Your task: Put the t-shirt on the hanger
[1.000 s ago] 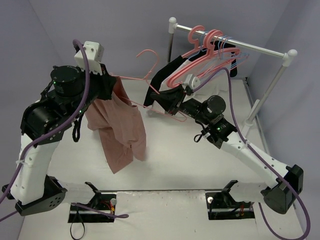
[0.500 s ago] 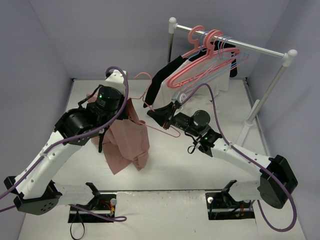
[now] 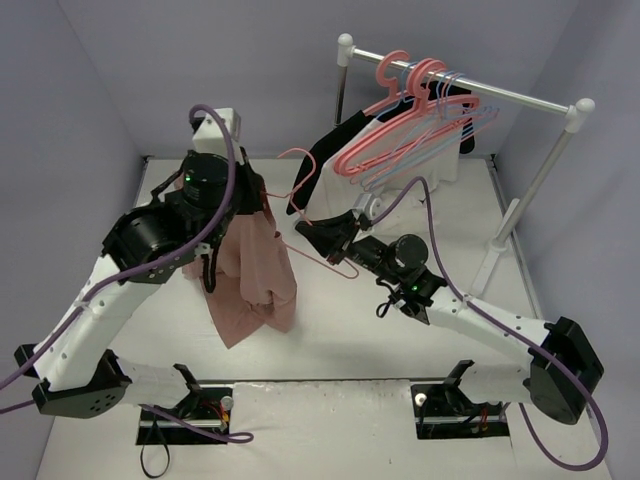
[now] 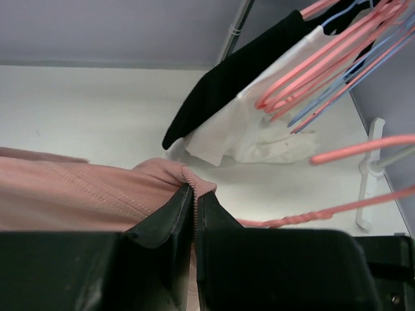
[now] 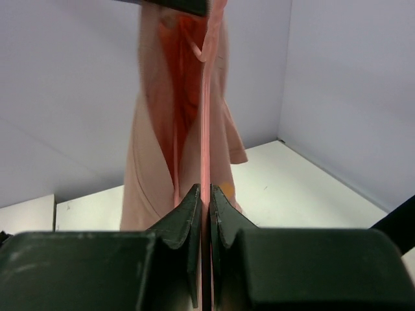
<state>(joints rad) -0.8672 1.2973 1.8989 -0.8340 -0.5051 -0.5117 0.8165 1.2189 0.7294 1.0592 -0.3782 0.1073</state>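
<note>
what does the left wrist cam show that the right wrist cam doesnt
Only the left wrist: the left gripper shut on the collar of the t-shirt, with the white garment and coral-pink hangers beyond. Only the right wrist: the right gripper shut on the thin wire of the hanger. Both: the t-shirt, the hanger and the black garment.

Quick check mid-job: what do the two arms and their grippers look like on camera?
The left arm and right arm have white links, black joint housings and black bases. A purple cable runs along each, and a green light glows on each. The left gripper and right gripper each have two black wedge-shaped fingers.
</note>
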